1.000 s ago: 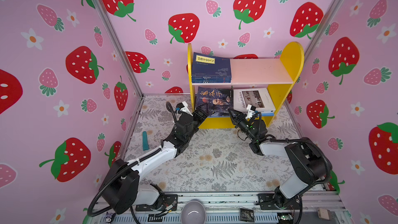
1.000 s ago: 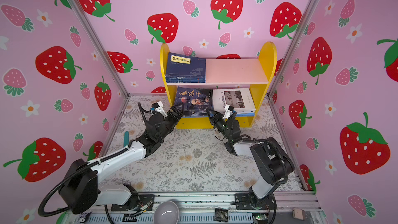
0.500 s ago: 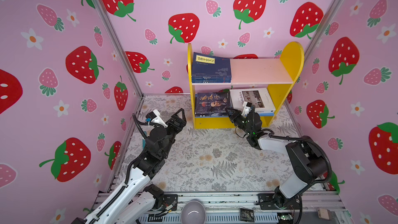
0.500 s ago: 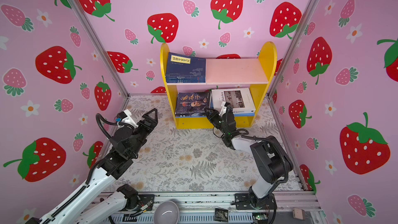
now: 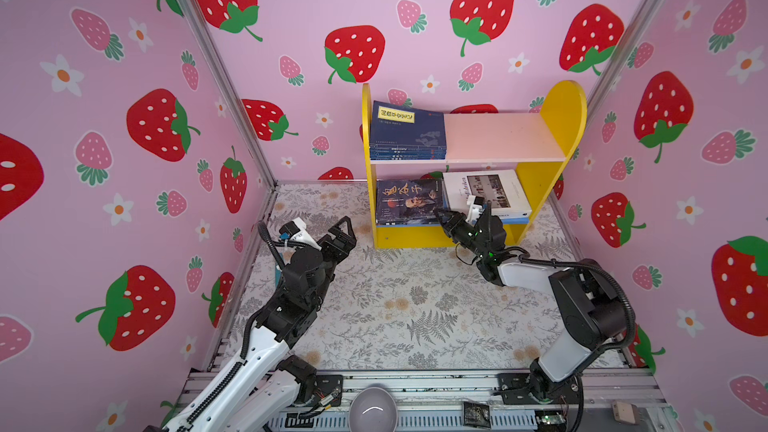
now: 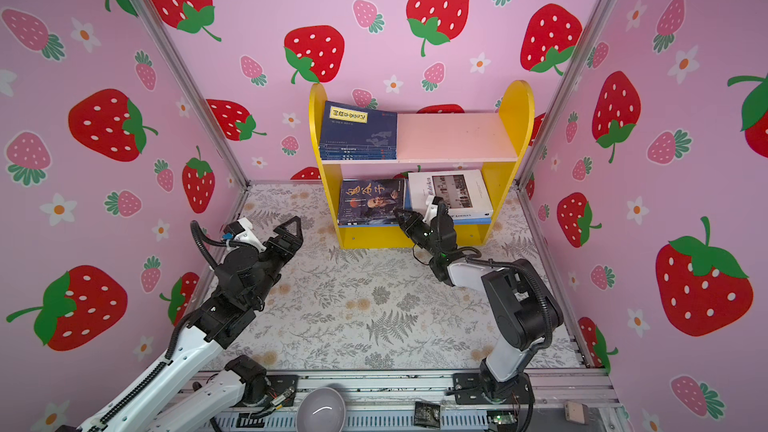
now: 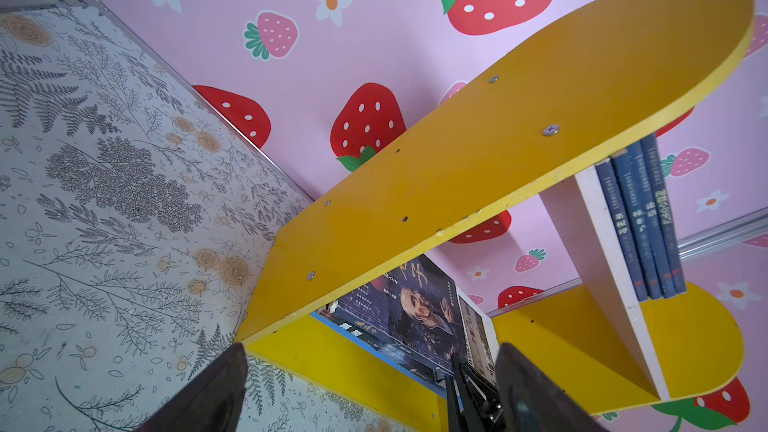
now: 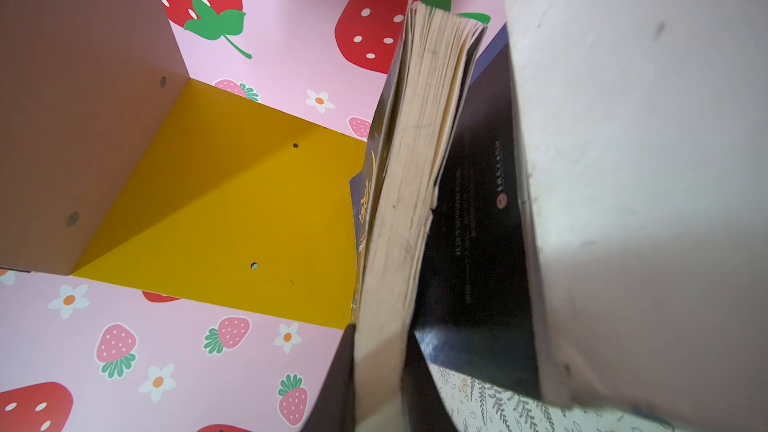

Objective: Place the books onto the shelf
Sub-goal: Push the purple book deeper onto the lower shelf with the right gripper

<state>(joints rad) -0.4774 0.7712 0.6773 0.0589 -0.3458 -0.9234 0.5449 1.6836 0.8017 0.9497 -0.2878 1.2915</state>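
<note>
The shelf stands at the back of the floor. Thin navy books lie stacked on the left of its pink upper board. On the blue lower board, the dark old-man portrait book lies on a black book, beside the thick white book. My right gripper is shut on the portrait book's page edge at its front right corner. My left gripper hangs open and empty, left of the shelf.
Strawberry-papered walls close in on three sides. A teal object lies by the left wall, mostly behind my left arm. A grey bowl sits on the front rail, with small parts beside it. The flowered floor lies between the arms.
My left gripper has opened, let go of the portrait book and pulled back left, away from the shelf. The book has sunk lower and shifted slightly left. The right gripper has stayed on it.
</note>
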